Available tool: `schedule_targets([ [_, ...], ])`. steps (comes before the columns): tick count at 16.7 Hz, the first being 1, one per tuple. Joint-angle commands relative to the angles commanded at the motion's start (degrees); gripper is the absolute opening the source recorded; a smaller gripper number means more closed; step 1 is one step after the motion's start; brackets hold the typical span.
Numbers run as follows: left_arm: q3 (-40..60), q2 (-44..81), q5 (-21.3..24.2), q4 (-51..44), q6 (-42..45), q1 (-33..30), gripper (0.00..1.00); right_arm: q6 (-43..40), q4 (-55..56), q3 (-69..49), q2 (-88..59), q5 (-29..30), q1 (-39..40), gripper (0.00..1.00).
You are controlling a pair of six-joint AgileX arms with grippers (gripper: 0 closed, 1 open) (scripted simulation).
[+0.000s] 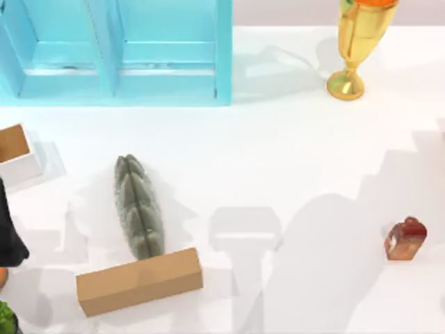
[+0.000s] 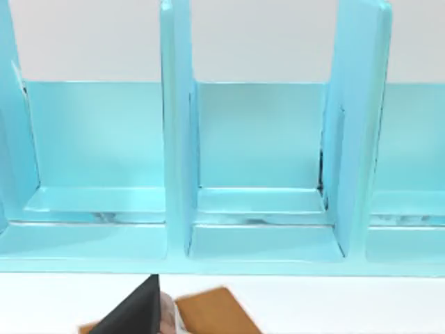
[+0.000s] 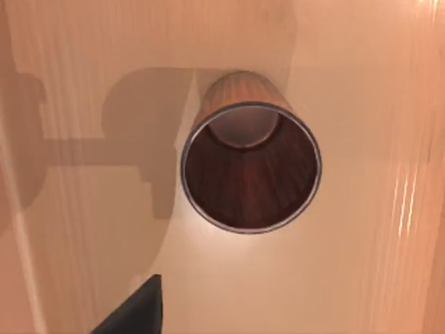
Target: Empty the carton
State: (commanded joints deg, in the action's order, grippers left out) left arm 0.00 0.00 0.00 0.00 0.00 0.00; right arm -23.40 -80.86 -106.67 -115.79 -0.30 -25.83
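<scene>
Your carton [image 1: 406,239] sits on the white table [image 1: 299,160] at the right, toward the near edge: a small glossy reddish-brown pack with a red gable top, tilted, well apart from everything else. What is inside it can't be made out.

Moving left, a long tan cardboard block [image 1: 139,281] lies near the front, and a grey-green ridged, spindle-shaped object [image 1: 138,206] touches its far side. A small white box with a brown top [image 1: 15,149] stands at the left edge. At the far left you see a light-blue shelf unit [image 1: 115,52] with upright dividers, its compartments bare in the left wrist view. A shiny gold trophy [image 1: 354,42] stands at the far right.

Your right wrist view looks into a round wood-grain cup [image 3: 250,167] with a metal rim.

The left arm [image 1: 10,229] shows dark at the left edge; you cannot tell how either pincer stands.
</scene>
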Motion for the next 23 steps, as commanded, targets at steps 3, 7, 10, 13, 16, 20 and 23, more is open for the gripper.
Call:
schedule_targets([
  [3,0.00,0.00,0.00,0.00,0.00,0.00,1.00,0.07,0.15,0.14,0.26,0.05,0.19,1.00],
  [7,0.00,0.00,0.00,0.00,0.00,0.00,1.00,0.18,4.28,4.00,-0.33,0.00,0.17,1.00],
  [10,0.00,0.00,0.00,0.00,0.00,0.00,1.00,0.26,11.24,10.08,-1.09,0.01,0.24,1.00],
  [13,0.00,0.00,0.00,0.00,0.00,0.00,1.00,0.30,18.72,16.33,-2.11,0.01,0.27,1.00],
  [16,0.00,0.00,0.00,0.00,0.00,0.00,1.00,0.32,21.69,19.14,-2.54,0.02,0.28,1.00],
  [20,0.00,0.00,0.00,0.00,0.00,0.00,1.00,0.32,21.69,19.14,-2.54,0.02,0.28,0.92],
  [23,0.00,0.00,0.00,0.00,0.00,0.00,1.00,0.32,21.69,19.14,-2.54,0.02,0.28,0.70],
])
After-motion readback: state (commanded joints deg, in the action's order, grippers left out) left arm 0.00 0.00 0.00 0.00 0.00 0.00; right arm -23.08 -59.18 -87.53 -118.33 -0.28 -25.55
